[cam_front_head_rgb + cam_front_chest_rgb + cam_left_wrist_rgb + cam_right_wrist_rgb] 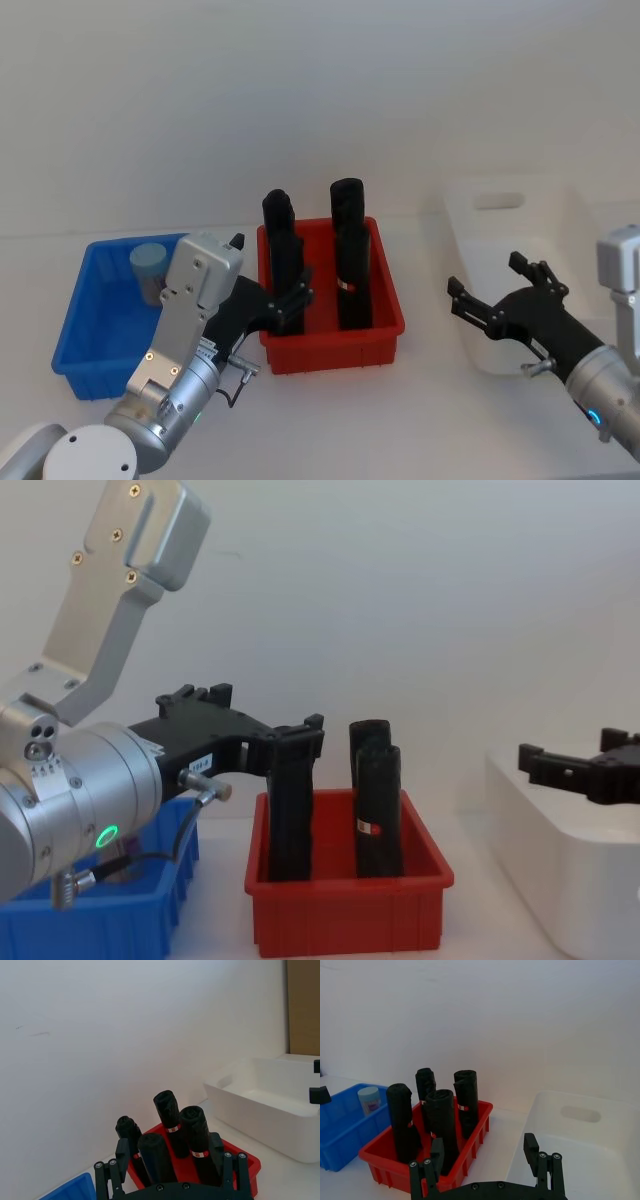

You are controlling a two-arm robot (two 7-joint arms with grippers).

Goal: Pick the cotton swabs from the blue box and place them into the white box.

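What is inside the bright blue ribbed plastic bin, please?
One clear, pale-blue-lidded jar of cotton swabs stands in the bright blue plastic bin, toward its far side. The robot's left arm covers its near right part, so anything there cannot be seen.

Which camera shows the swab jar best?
Right wrist view: the cotton swab jar stands unblocked in the blue box. The left arm partly covers it in the head view and hides it from the chest.
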